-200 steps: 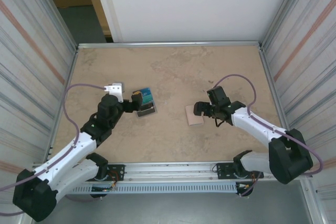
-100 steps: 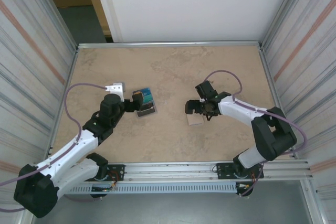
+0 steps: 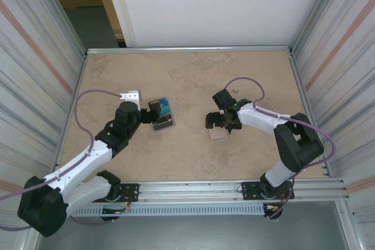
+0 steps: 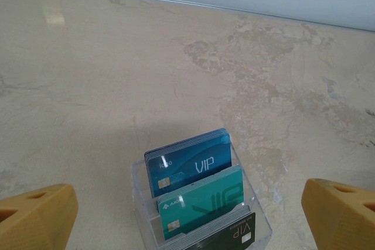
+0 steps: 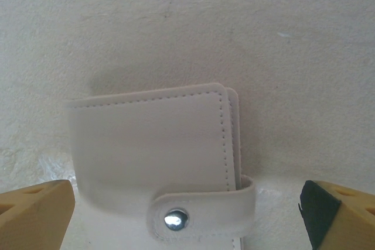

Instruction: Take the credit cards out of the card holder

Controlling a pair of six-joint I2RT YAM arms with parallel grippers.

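Observation:
The card holder (image 5: 152, 144) is a small beige stitched wallet lying flat on the table, folded shut. Its tab (image 5: 202, 212) is fastened over a metal snap. In the top view the card holder (image 3: 218, 135) lies right of centre. My right gripper (image 3: 220, 122) hovers just over its far edge, open. In the right wrist view the gripper (image 5: 187, 212) straddles the holder, with one orange finger (image 5: 35, 212) on each side, apart from it. The credit cards are hidden. My left gripper (image 3: 150, 114) is open and holds nothing.
A clear plastic stand (image 4: 146, 215) holds rows of blue, teal and black VIP cards (image 4: 190, 165). It sits on the table below my left gripper's (image 4: 187, 212) fingers (image 4: 35, 215), untouched. In the top view this stand (image 3: 163, 115) lies left of centre. Metal walls fence in the tan table (image 3: 187, 74).
My right gripper has swung left and turned from beside the card holder to over its far edge. The left arm has shifted slightly, still at the card stand.

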